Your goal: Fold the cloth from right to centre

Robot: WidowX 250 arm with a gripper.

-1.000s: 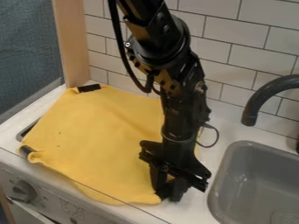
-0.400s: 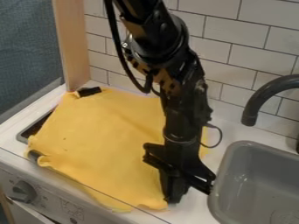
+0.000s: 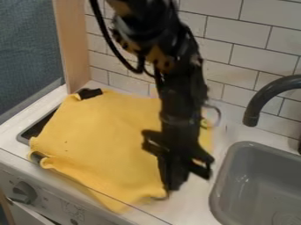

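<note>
The black gripper hangs over the front right corner of the yellow cloth, its tips close together at the cloth's edge. That corner meets the tips and looks slightly raised from the counter. Most of the cloth lies spread over the stove top, with ripples along its front edge. Behind the arm, a strip of the cloth shows on the right side; the part between is hidden by the gripper and forearm.
To the right stands the grey sink with a dark faucet over it. Dark stove parts show at the cloth's back left corner. A knob is on the front panel, and a tiled wall rises behind.
The cloth first slid slightly right with the gripper. Since then the gripper has moved a little back and up in the view, and the front right corner has come along with it.
</note>
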